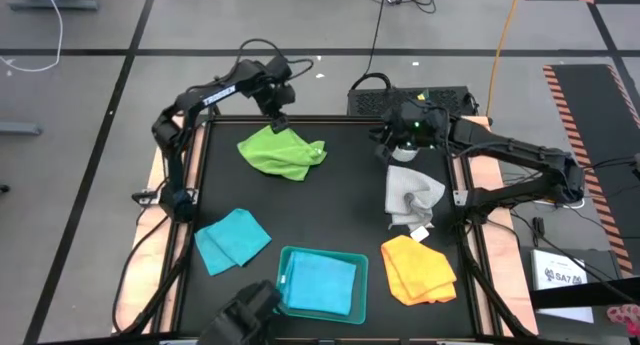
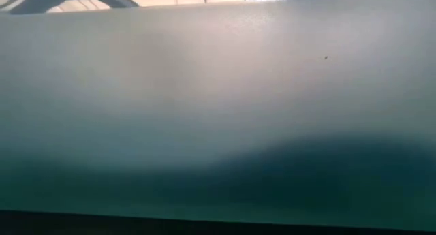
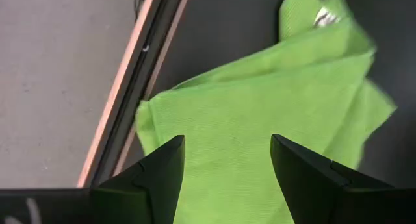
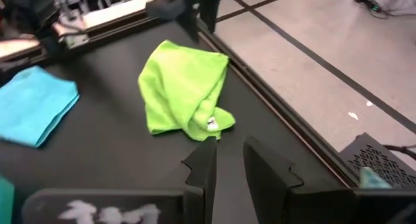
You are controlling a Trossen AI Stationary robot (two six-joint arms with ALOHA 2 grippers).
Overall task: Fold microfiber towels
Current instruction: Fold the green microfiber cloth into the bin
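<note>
— Where does the left claw (image 1: 279, 119) stand?

— Partly open and empty, right above the far corner of the lime green towel (image 1: 283, 152), which spreads from it toward the middle of the worktop (image 1: 330, 200).

— And the right claw (image 1: 387, 151)?

— Narrowed, holding nothing, beside the grey-white towel (image 1: 410, 197); farther from the green one. The low view is blocked, so height is a guess.

— So the left is nearer.

White card (image 1: 562, 276) on the floor right of the black table: partly legible, reads roughly "SA7". Also readable: "TROSSEN" on the left arm.
</note>
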